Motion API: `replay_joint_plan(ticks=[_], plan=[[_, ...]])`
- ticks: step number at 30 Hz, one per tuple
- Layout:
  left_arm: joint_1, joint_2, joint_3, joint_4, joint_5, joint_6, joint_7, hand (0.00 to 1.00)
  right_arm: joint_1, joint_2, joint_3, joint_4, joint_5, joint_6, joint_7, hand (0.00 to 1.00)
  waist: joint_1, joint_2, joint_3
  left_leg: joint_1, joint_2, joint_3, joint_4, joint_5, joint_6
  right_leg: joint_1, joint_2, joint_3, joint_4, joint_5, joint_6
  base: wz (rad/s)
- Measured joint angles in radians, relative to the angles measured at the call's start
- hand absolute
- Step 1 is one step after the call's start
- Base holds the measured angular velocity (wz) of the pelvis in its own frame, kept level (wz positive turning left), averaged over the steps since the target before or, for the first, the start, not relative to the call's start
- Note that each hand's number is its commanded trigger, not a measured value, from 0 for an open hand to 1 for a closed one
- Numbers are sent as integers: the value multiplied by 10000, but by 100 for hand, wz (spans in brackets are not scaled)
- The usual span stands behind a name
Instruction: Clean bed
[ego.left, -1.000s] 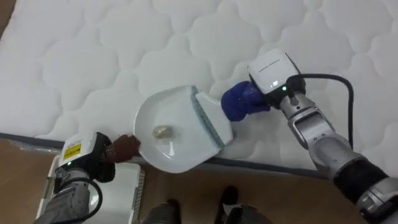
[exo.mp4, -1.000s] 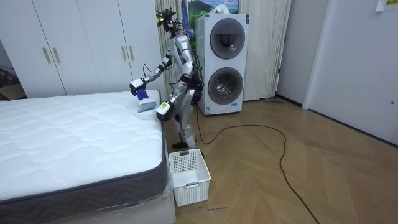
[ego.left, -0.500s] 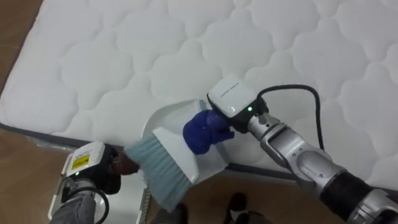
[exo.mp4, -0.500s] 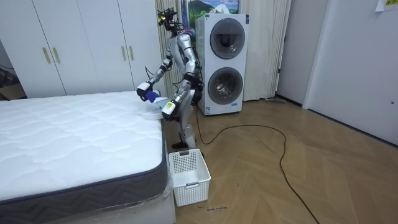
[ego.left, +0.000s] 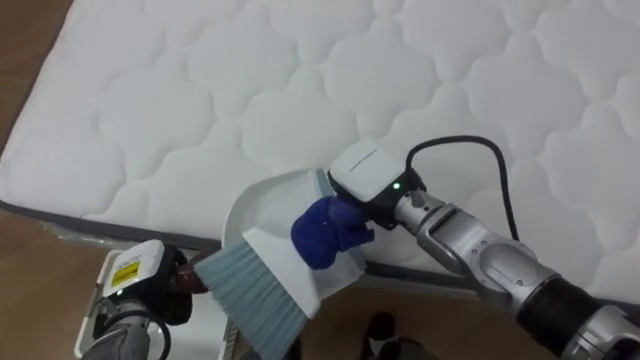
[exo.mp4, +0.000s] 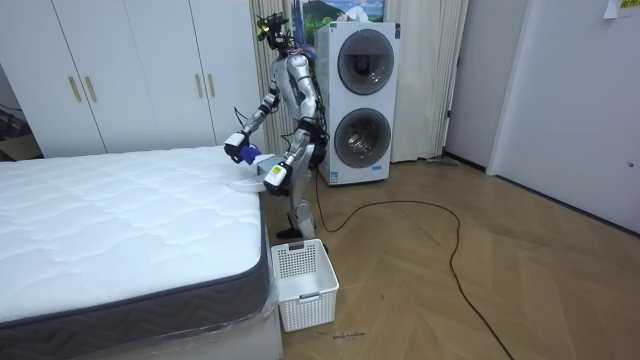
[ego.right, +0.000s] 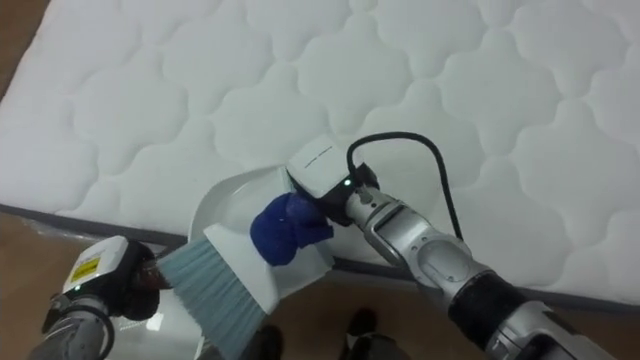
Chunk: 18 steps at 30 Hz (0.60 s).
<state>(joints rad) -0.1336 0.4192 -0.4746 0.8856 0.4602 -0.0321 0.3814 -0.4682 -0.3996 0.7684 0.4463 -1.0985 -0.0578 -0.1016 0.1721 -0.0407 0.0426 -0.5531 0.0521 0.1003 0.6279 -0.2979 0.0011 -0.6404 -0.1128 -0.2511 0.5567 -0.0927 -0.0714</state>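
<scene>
Fingers (ego.left: 325, 235) curled round brush (ego.left: 262, 285), seemingly above dustpan (ego.left: 262, 196)

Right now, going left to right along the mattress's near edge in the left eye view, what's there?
left hand → brush bristles → right hand, shut on the brush. The dustpan is left out: it overlaps the brush.

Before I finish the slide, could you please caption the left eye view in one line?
The right hand holds a white hand brush over the white dustpan at the quilted mattress's edge.
</scene>
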Motion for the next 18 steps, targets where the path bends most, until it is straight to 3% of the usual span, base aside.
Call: replay_joint_plan(ticks=[8,12,18], plan=[[-54,43,4,-117,12,-126,1,100,9,-557,-36,453,32,-180,-22,100,-19,-4,-9,-151,20,-99,207,-51,80,34,-16,-121,-44,20,41,3],[-64,43,8,-132,25,-128,4,100,5,-605,-197,1251,317,-181,-264,100,-36,-5,-8,-51,-33,-90,162,-51,101,77,-67,-87,-4,11,71,0],[-34,75,183,-230,37,-173,14,100,63,-669,-1548,1977,1682,-442,-935,100,-311,-9,-5,131,-89,-85,83,-43,115,220,-96,-17,13,-40,137,1]])
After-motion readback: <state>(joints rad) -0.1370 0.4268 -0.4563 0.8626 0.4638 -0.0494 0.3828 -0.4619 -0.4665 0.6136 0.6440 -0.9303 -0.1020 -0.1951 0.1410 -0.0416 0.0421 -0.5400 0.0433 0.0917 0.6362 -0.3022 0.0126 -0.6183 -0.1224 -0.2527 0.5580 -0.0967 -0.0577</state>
